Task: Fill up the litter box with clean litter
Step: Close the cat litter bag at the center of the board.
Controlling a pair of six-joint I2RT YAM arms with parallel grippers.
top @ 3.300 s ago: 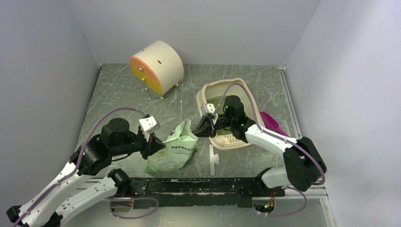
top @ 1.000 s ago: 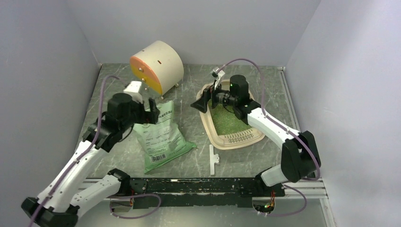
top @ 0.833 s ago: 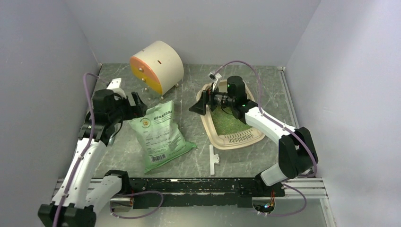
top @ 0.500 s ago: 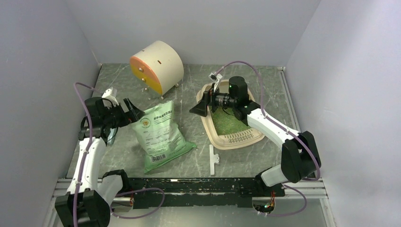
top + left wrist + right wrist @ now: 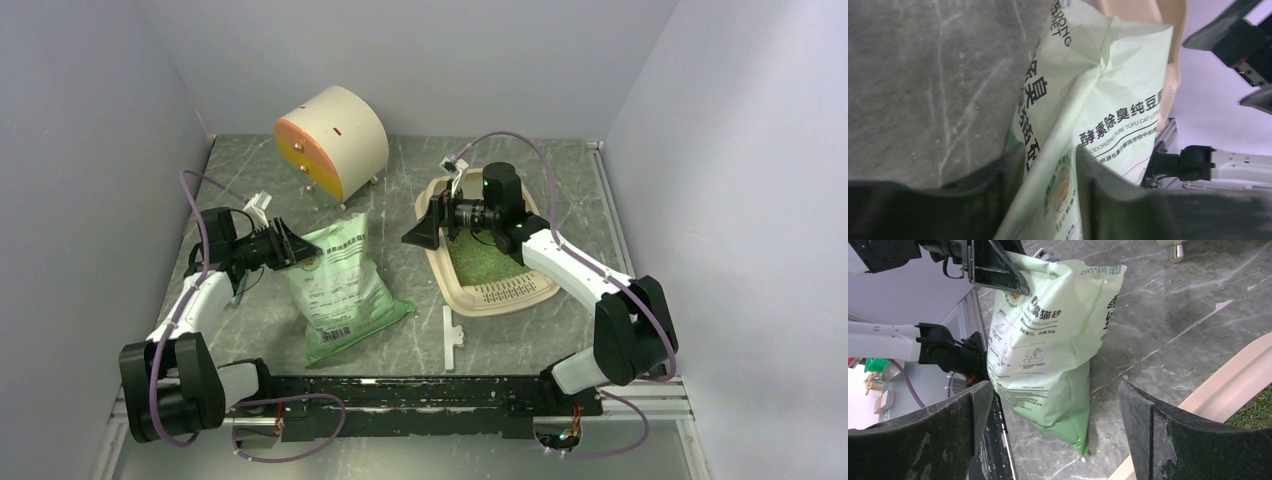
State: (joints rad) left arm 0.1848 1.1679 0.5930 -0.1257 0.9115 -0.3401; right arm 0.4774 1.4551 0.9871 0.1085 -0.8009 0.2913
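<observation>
My left gripper [image 5: 1048, 155] pinches the light-green printed plastic bag [image 5: 1118, 90] between its fingers; my right gripper [image 5: 1055, 387] hangs wide, empty. Next, I judge: hoist the bag over the beige plastic litter box [image 5: 505, 292].

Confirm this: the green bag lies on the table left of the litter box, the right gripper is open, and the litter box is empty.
One point is wrong: the litter box is not empty. The top external view shows green litter covering its floor. The rest holds: the green bag lies on the table left of it, and the right gripper is open.
</observation>
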